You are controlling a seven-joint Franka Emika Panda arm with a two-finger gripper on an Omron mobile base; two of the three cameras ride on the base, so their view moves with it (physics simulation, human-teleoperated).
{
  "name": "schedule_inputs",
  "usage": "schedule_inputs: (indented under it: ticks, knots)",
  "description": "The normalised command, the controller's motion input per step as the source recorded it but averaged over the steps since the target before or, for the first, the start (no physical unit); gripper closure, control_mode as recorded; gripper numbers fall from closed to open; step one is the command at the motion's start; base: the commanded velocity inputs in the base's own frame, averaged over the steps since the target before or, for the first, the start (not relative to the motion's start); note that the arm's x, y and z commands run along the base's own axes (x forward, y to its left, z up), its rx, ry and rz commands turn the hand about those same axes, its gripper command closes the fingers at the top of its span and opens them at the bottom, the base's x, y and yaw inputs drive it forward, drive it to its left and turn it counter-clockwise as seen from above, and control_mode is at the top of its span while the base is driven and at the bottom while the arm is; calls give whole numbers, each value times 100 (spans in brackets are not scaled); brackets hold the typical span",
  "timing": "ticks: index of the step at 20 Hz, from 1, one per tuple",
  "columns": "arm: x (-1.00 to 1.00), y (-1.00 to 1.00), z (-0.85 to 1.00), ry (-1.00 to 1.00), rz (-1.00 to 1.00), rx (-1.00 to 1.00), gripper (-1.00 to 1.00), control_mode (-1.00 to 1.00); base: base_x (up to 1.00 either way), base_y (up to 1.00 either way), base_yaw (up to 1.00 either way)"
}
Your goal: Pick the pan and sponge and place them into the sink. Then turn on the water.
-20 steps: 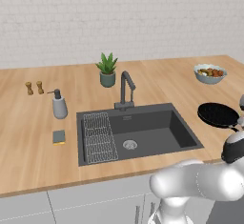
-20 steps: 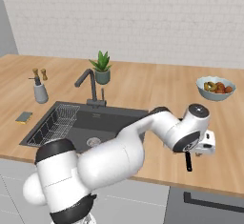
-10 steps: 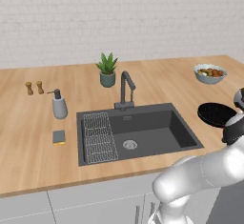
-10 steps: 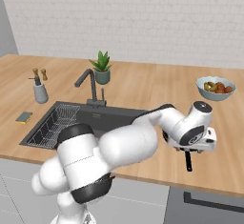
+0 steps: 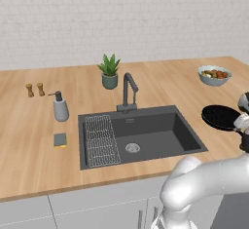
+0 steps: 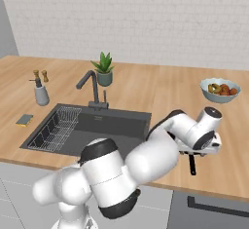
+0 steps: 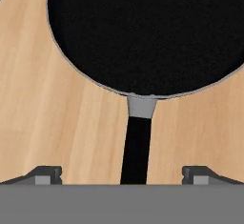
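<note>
I am positioning my tool (image 7: 122, 176) over the pan (image 7: 147, 32), which is lying flat on the counter (image 7: 43, 123) to the right of the sink (image 5: 141, 135). The tool is spread wide, grasping nothing, with one fingertip on each side of the handle (image 7: 136, 147) and clear of it. I am judging the pan to be rigid and fairly heavy, with its weight well forward of the handle, so it is likely to droop when lifted. I am treating the narrow, smooth handle as the hold point, close to the grey neck. The sponge (image 5: 60, 140) is sitting left of the sink.
</note>
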Motion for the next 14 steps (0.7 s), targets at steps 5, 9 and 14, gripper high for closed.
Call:
schedule_inputs:
  ticks: [5,9,14]
  knots:
    - [8,-24,-17,1,1,1,-100,-100,0,0,0]
    - [6,-23,-21,0,0,0,-100,-100,0,0,0]
    - [20,-2,-28,0,0,0,-100,-100,0,0,0]
